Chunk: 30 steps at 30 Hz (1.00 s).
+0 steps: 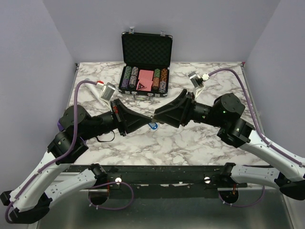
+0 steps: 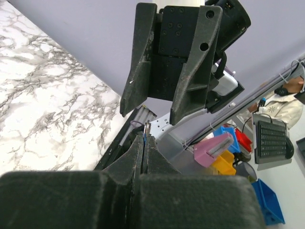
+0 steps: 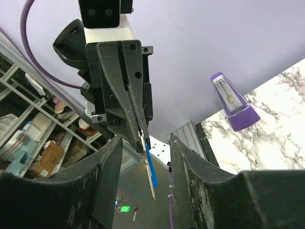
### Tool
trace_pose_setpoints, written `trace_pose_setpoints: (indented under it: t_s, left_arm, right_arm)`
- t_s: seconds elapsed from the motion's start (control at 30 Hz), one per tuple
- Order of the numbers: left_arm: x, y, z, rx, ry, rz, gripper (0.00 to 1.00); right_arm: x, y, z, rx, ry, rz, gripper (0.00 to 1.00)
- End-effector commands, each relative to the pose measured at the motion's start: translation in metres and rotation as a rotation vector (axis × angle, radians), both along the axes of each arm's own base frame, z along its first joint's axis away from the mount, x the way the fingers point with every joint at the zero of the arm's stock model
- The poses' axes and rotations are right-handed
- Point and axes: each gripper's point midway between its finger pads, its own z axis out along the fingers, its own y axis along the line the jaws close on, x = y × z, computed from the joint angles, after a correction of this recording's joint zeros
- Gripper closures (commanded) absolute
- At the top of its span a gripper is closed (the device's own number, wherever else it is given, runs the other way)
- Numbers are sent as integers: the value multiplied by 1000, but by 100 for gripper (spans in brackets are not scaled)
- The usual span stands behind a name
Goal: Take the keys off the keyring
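Keyring (image 3: 149, 164), just one, pinched in left tool (image 3: 142, 134); right tool (image 2: 150, 117) spread.

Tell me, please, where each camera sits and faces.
Top external: above, behind the bases, looking down on the table; left arm and right arm show.
Left wrist: faces the open right jaws; own shut jaws below.
Right wrist: faces the left jaws shut on the keyring; own open jaws below.
Shared: both wrist views, and the top, show the keyring.
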Motion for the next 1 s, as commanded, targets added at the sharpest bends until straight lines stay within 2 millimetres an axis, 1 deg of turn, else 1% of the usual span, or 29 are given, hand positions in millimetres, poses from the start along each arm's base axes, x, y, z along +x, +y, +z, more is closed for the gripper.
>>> trace_pose_setpoints:
  t_s: [0.0,0.27,0.4,0.47,0.5,0.6,0.77,0.83,0.9,0.97]
  left_arm:
    - [9,1,10,-37,26,52,100]
    - [12,-2,11,-32,34,52,100]
    - [12,1,13,-36,29,66,100]
    - [14,1,12,-28,31,74,100]
    - [14,2,14,-32,27,80,100]
    - [15,3,13,-32,27,91,100]
    - [16,6,17,-45,21,107,100]
    - [17,5,17,-45,26,107,100]
    - [19,5,17,-51,30,115,100]
    - [19,4,15,-53,34,113,100]
  right_arm:
    - [-2,0,12,40,-24,13,49]
    - [0,6,5,21,-14,26,51]
    - [-1,7,3,18,-18,33,56]
    - [-1,7,2,15,-18,36,62]
    - [-2,7,0,12,-16,37,63]
    - [-2,7,-3,6,-16,40,63]
    - [-5,5,0,17,-22,45,65]
    - [-4,6,0,17,-24,46,67]
    - [-3,7,-2,14,-20,45,74]
    - [-3,7,-2,15,-19,46,77]
